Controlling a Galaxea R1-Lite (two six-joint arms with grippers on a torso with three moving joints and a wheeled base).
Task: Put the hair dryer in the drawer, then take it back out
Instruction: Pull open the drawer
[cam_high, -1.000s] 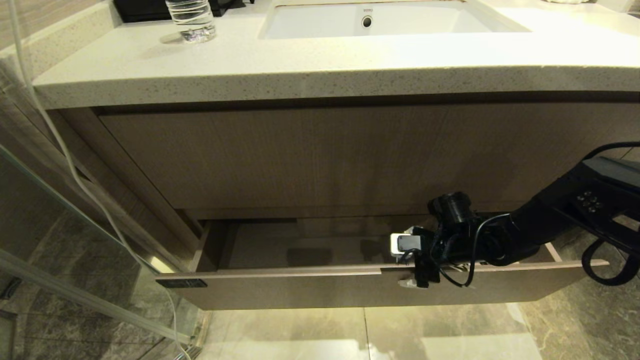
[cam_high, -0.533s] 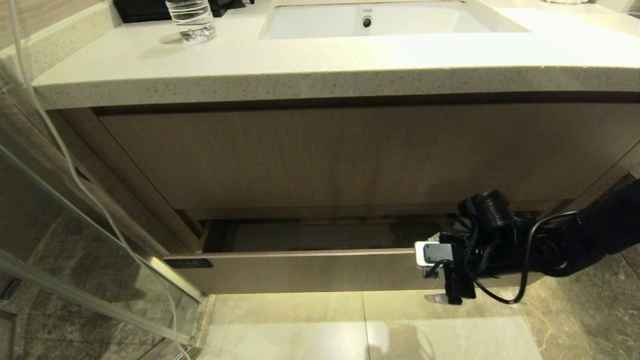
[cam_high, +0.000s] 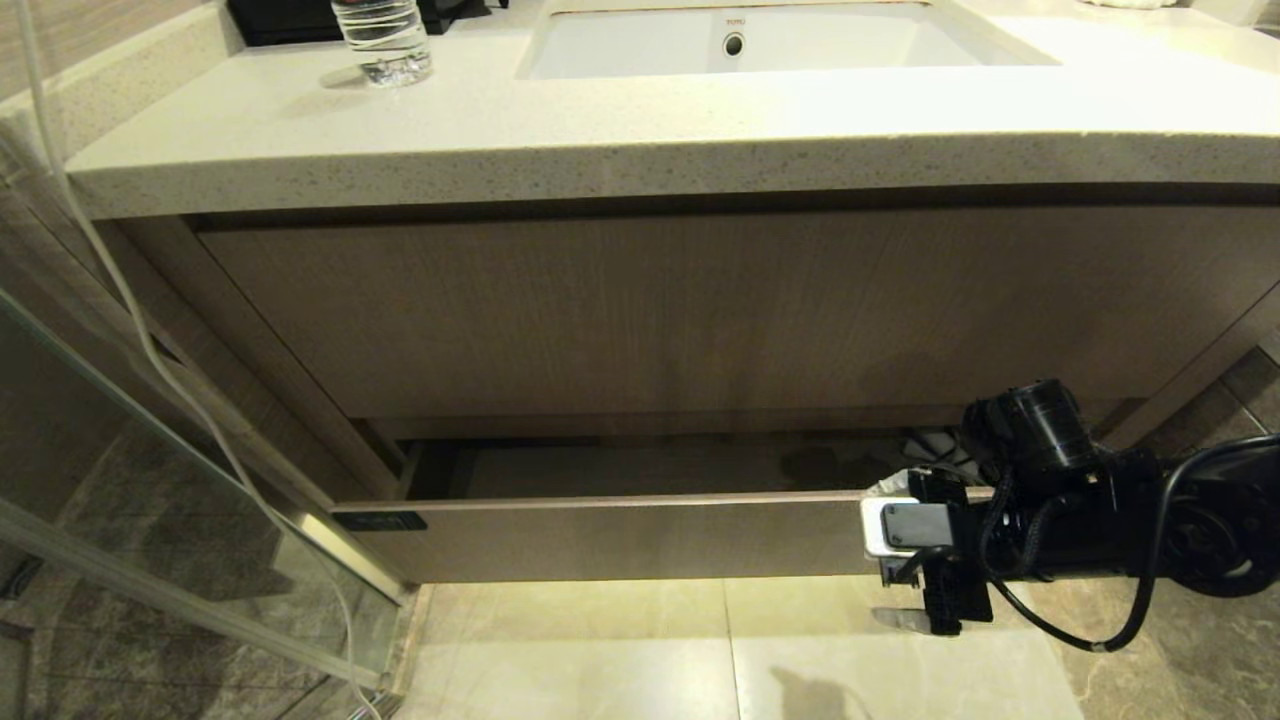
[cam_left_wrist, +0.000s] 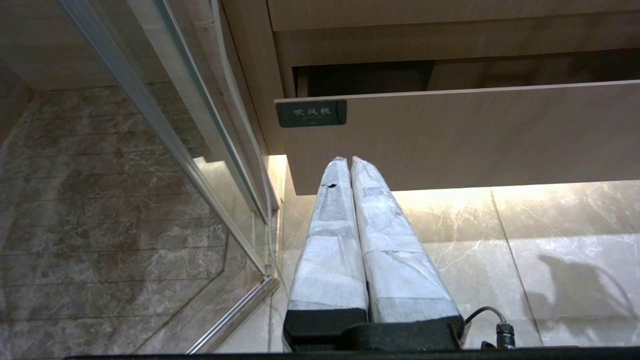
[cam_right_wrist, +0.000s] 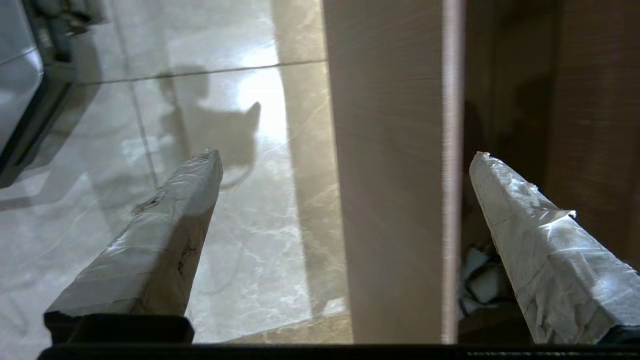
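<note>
We see shallow light wood-grain drawer (cam_high: 620, 535) part open, lower centre, long axis left-right. Black label (cam_left_wrist: 312, 113) reads 吹风机. White hair dryer (cam_right_wrist: 477, 285) barely visible inside, heading unclear. Right gripper (cam_right_wrist: 345, 160) spread wide, straddling drawer front. Left gripper (cam_left_wrist: 348, 161) pressed together.

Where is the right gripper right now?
In the head view the right gripper sits low on the right, open, straddling the right end of the drawer front, one finger inside and one over the floor.
</note>
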